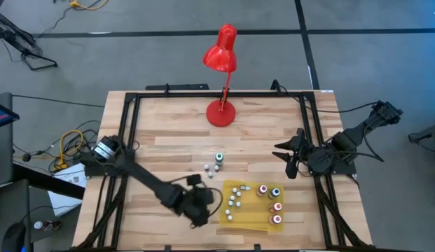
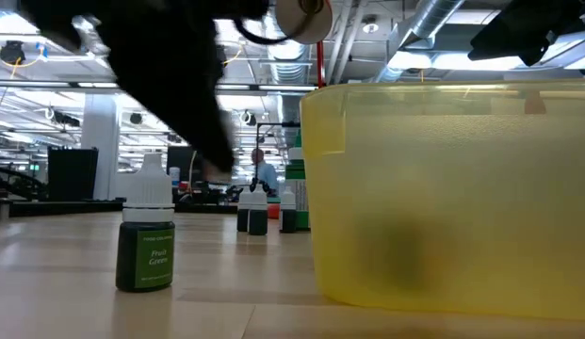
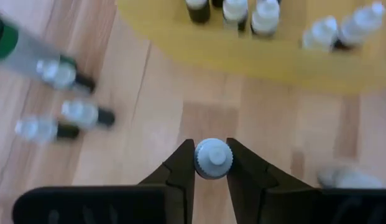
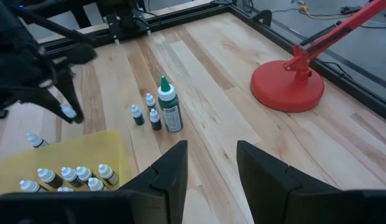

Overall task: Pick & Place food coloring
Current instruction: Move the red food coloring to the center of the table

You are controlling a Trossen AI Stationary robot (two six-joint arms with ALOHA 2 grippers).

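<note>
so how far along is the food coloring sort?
Done: a batch of small bottles and some larger colored ones already stand in the yellow bin. In hand: the left claw is shut on one bottle's cap beside the bin. Left: the cluster mid-table. The right claw waits open.

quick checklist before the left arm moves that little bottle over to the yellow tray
1. Left end effector shut on the small bottle at its cap: ok.
2. Bottle lifted off the table: cannot tell.
3. Yellow tray has bare floor left: ok.
4. Three small bottles on the wood stand clear of the path: ok.
5. Right end effector open, parked away from the tray: ok.
</note>
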